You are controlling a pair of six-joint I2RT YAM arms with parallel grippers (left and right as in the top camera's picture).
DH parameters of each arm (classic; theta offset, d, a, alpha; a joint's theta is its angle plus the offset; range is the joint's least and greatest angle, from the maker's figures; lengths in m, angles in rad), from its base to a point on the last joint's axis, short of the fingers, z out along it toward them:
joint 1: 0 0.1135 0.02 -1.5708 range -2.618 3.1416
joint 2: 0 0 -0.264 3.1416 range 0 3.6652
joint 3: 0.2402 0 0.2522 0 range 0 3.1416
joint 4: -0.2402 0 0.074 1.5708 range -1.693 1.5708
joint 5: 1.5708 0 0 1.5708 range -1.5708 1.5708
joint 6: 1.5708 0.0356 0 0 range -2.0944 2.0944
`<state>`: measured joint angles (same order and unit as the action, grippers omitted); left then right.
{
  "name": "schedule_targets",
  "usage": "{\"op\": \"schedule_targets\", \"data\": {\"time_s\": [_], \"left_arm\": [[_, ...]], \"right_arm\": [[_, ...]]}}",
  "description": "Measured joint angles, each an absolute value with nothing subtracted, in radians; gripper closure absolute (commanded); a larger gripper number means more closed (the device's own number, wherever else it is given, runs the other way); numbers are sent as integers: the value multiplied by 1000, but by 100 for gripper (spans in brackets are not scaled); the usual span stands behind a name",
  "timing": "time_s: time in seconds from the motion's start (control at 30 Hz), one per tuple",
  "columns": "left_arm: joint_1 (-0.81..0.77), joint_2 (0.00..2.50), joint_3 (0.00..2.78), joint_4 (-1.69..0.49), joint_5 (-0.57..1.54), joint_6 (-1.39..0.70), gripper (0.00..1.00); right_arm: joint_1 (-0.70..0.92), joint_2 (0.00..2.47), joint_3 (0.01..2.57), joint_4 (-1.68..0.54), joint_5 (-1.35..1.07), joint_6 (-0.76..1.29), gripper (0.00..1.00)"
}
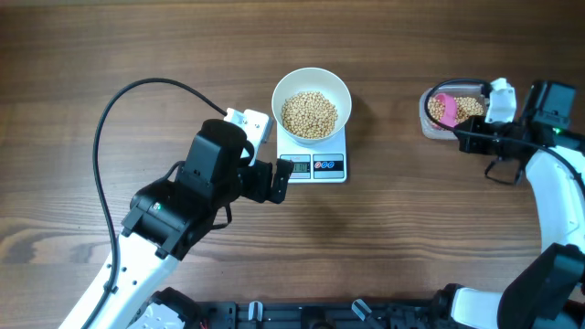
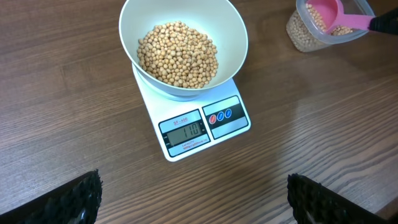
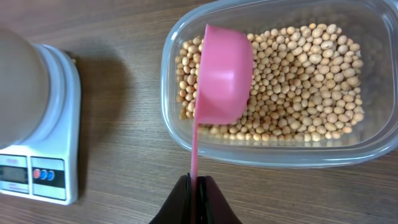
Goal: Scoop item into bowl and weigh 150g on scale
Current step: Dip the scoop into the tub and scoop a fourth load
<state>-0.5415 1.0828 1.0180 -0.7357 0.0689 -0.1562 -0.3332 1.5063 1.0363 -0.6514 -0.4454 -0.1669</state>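
Plenty of beans (image 2: 177, 55) in the bowl (image 2: 233, 28) (more needed, I judge); my right gripper (image 3: 198, 186) pinches the scoop (image 3: 224, 71); left gripper (image 2: 194, 202) wide open.

"110" on the scale (image 2: 200, 124) display (image 2: 185, 130)

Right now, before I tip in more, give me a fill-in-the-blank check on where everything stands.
The white bowl of beans sits on the ____.
The right gripper is shut on the handle of the pink ____.
That tool's cup is over the clear ____ holding more beans.
The left gripper is ____, holding nothing.
Missing words: scale; scoop; tub; open.
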Motion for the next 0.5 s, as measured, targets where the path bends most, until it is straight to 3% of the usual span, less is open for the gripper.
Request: {"op": "schedule_targets", "data": {"time_s": [0.5], "left_arm": [[-542,1083,1018,-736,69,-156,0]], "right_arm": [[-492,1507,1036,-654,-614,-75,96]]}}
